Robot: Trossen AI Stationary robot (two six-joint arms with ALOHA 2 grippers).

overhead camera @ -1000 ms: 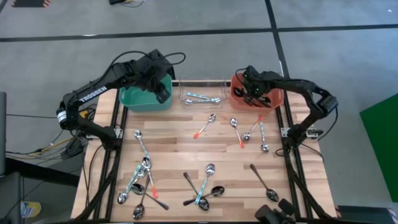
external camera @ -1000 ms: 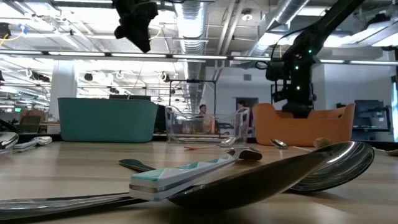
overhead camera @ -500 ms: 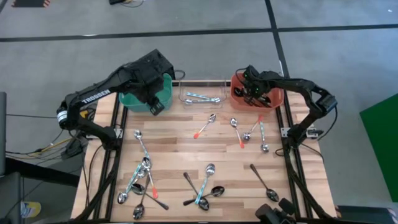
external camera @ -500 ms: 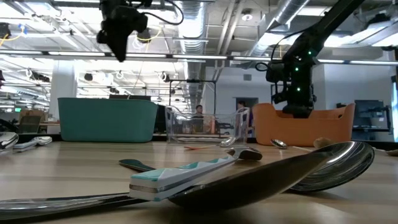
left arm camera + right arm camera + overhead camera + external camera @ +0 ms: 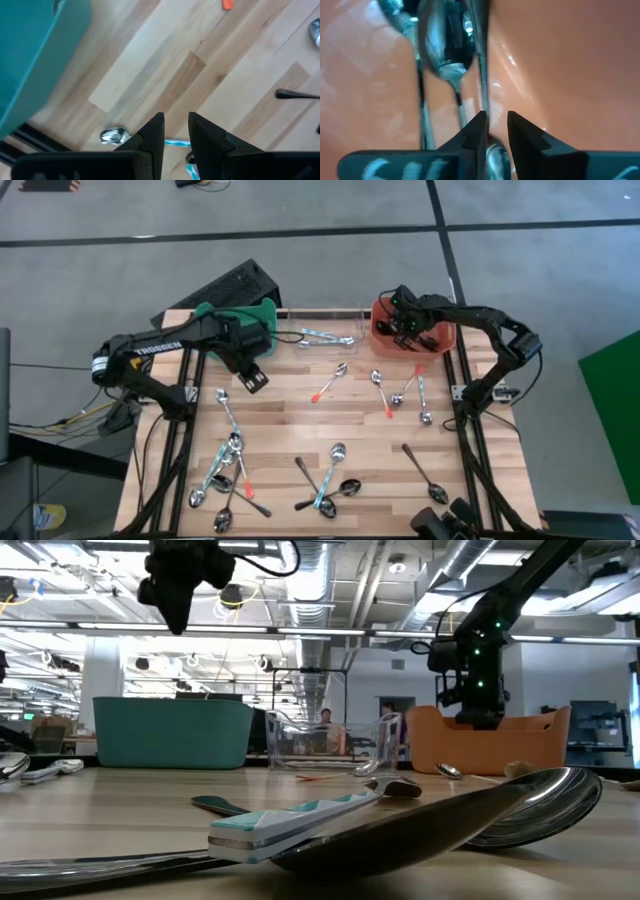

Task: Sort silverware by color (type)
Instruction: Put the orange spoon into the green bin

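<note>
Your right tool (image 5: pixel 492 131) sits inside the orange bin (image 5: pixel 438 338), fingers slightly parted around a dark spoon handle (image 5: pixel 481 75). Your left tool (image 5: pixel 175 135), narrowly parted and empty, hangs above the worktop (image 5: pixel 300 415) beside the teal bin (image 5: pixel 262 318). More spoons (image 5: pixel 330 478) lie scattered.

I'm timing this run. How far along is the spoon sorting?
Early. A few spoons already lie in the clear bin and orange bin. The right gripper is down inside the orange bin; the left gripper holds nothing above the table. Most spoons remain scattered on the table.
</note>
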